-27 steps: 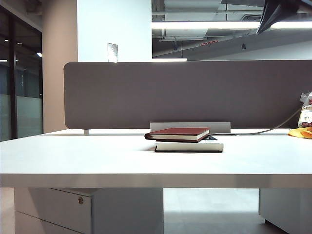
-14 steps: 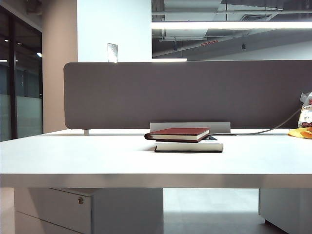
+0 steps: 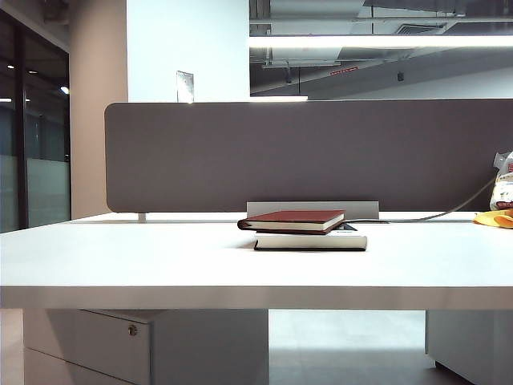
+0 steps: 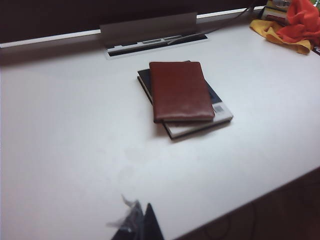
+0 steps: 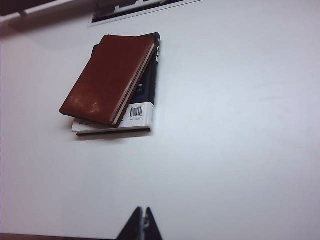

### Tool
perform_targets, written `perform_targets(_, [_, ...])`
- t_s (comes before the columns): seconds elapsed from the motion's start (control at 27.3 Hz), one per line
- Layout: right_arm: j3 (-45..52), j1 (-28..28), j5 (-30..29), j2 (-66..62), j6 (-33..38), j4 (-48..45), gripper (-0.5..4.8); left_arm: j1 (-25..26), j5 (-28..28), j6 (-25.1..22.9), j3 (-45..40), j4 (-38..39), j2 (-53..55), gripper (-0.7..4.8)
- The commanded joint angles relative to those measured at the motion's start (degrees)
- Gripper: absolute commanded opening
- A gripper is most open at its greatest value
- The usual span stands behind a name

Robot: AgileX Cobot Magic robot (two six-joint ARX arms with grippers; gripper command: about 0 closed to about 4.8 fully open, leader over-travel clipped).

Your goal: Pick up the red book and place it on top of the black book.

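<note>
The red book (image 3: 292, 218) lies flat on top of the black book (image 3: 313, 241) in the middle of the white table (image 3: 160, 257), slightly askew so that one black corner sticks out. In the left wrist view the red book (image 4: 180, 90) covers most of the black book (image 4: 220, 112). My left gripper (image 4: 141, 212) hangs well back from the stack, shut and holding nothing. In the right wrist view the red book (image 5: 107, 77) rests on the black book (image 5: 150, 75), and my right gripper (image 5: 143, 212) is shut and empty, also far from the books. Neither gripper shows in the exterior view.
A grey divider panel (image 3: 304, 152) stands along the table's far edge, with a cable slot (image 4: 150, 42) in front of it. An orange and yellow cloth (image 4: 295, 27) lies at the far right corner. A cable (image 3: 433, 215) runs to the right behind the books.
A dark part of an arm at the top right of the exterior view has left the picture. The two books have not moved.
</note>
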State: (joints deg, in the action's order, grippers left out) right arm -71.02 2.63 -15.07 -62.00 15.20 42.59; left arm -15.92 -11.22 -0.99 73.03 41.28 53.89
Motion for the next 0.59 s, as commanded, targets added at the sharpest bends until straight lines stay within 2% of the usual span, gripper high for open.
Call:
perform_targets(0.04, [8.4, 0.0, -0.2, 5.2, 1.3, -7.6, -0.06, 0.0, 2.1, 0.4, -4.5, -3.5, -3.5, -0.05])
perform_targets(0.22, [22.5, 0.0, 0.0, 14.2, 3.9, -16.2, -0.06, 0.0, 3.7, 1.0, -11.0, -5.5, -8.8, -0.05])
perform_targets(0.33, [31.1, 0.0, 0.2, 21.0, 5.9, -21.9, -0.06, 0.0, 3.7, 3.3, -15.8, -8.6, -12.9, -0.05])
perform_targets(0.51, [38.0, -0.1, 2.7, 28.8, 5.8, -23.7, -0.06, 0.0, 3.7, 3.5, -25.5, -12.7, -19.6, -0.05])
perform_targets(0.59, [40.8, -0.1, 2.8, 31.8, 5.8, -25.7, -0.06, 0.0, 3.7, 5.0, -30.5, -14.9, -22.6, -0.05])
